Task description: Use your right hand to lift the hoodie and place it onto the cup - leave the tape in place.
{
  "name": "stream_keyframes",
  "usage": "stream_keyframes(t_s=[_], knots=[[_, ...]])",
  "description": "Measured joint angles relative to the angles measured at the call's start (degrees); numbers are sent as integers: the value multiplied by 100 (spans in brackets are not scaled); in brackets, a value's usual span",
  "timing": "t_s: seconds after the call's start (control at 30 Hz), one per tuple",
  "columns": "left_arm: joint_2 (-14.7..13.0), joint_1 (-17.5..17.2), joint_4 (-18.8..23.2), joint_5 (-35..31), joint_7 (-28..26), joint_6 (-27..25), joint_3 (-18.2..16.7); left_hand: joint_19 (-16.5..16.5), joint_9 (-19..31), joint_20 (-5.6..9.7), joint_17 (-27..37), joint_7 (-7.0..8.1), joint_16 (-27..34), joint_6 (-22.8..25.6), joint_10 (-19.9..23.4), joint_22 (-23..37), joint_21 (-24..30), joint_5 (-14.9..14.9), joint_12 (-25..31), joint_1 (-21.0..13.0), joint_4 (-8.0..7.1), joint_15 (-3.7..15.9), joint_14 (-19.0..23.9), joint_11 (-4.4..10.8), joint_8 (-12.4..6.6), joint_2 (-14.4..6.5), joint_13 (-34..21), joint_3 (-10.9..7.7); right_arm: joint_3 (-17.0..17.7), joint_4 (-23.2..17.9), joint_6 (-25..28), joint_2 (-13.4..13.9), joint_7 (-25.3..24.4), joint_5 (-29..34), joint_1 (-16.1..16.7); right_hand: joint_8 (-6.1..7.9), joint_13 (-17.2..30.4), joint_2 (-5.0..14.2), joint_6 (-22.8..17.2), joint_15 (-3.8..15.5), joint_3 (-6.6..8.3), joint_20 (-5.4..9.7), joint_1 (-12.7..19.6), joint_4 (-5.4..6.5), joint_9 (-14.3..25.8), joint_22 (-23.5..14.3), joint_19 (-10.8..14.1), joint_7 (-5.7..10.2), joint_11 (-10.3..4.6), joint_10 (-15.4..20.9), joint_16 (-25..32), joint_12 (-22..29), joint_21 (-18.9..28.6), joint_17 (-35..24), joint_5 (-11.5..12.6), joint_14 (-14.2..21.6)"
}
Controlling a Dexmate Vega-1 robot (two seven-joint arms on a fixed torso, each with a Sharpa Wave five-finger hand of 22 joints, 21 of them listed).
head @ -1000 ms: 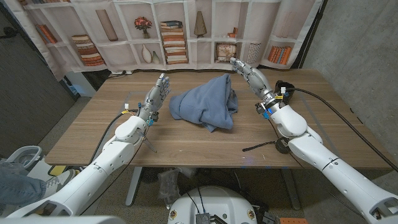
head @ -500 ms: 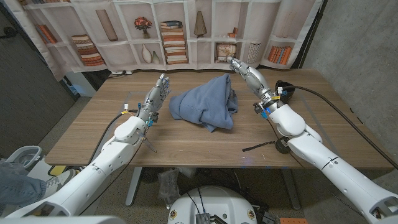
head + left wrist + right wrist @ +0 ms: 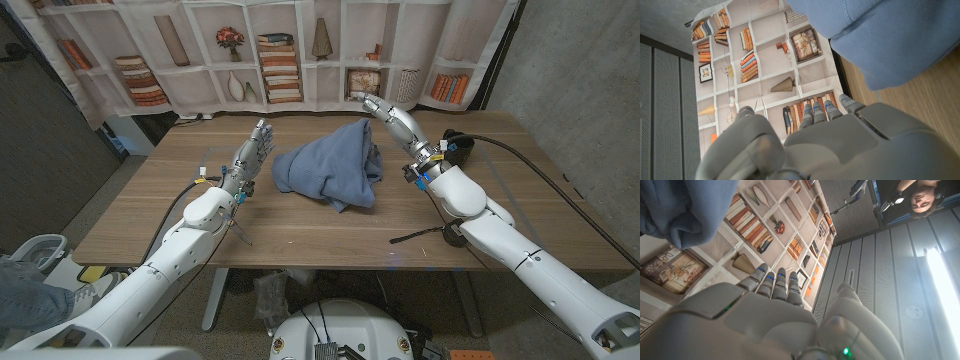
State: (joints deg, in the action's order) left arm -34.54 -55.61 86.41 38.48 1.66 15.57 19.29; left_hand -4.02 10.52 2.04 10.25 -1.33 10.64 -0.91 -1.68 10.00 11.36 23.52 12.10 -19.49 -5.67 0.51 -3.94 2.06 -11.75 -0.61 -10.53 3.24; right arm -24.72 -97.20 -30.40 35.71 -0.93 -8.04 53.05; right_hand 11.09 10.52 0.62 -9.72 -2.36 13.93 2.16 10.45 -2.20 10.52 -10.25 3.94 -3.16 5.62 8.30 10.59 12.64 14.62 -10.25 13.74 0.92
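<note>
I see the blue hoodie (image 3: pixel 331 170) bunched in a mound at the middle of the head frame, on the wooden counter (image 3: pixel 300 225), its peak rising toward the upper right of the pile. The cup and tape I cannot make out; the cloth hides whatever sits under it. My right robot hand (image 3: pixel 388 114) is raised just right of the hoodie's peak, near it, fingers extended and apart, holding nothing. My left robot hand (image 3: pixel 254 147) stands left of the mound, a little apart from the cloth, fingers straight and apart, empty too. A black cable (image 3: pixel 530 170) runs across the right of the counter. A printed bookshelf backdrop (image 3: pixel 280 50) fills the top of the frame
</note>
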Motion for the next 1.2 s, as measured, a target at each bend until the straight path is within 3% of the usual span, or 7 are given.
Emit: stream_keyframes(t_s=[0.33,0.5,0.6,0.77,1.2], knots=[[4,-20,26,-11,-3,0,12,0,0,0,0,0,0,0,0,0,0,0,0,0,24,0,0,0,0,0,0,24,-48,-12,-14,0,-70,278,-39,0,0,0,0,11,-24,-23,0,-24,0,0,41,0,-22,-22,0,0,1,0,0,75],[4,-41,39,-15,-17,0,17,0,0,0,0,32,0,31,0,0,0,0,0,0,7,0,0,0,0,0,0,41,-76,-23,-16,0,-142,481,-60,-24,0,0,165,-70,-24,-98,0,-24,0,0,137,270,-129,-130,22,-67,-43,0,0,188],[4,-46,43,-16,-20,0,20,0,0,0,0,32,0,31,0,0,0,0,0,0,7,0,0,0,0,0,0,41,-85,-33,-16,0,-158,546,-71,-37,0,3,266,-202,-33,-218,3,-33,0,0,131,370,-196,-197,22,-67,-65,0,0,212],[6,-58,46,-16,-23,0,28,0,0,0,0,32,0,31,0,0,0,0,0,0,7,0,0,0,0,0,0,40,-105,-51,-13,18,-189,683,-97,-73,0,-24,387,-289,-19,-290,69,-65,0,0,123,491,-243,-271,22,-100,-87,0,0,183],[19,-68,59,-19,-28,-7,48,0,0,0,0,31,0,31,0,0,0,0,-25,-23,7,0,0,0,0,-23,0,40,-123,-134,64,80,-282,1040,-148,-73,0,-95,514,-401,-33,-412,216,-207,0,0,0,490,-242,-395,-23,-134,-175,0,27,70]])
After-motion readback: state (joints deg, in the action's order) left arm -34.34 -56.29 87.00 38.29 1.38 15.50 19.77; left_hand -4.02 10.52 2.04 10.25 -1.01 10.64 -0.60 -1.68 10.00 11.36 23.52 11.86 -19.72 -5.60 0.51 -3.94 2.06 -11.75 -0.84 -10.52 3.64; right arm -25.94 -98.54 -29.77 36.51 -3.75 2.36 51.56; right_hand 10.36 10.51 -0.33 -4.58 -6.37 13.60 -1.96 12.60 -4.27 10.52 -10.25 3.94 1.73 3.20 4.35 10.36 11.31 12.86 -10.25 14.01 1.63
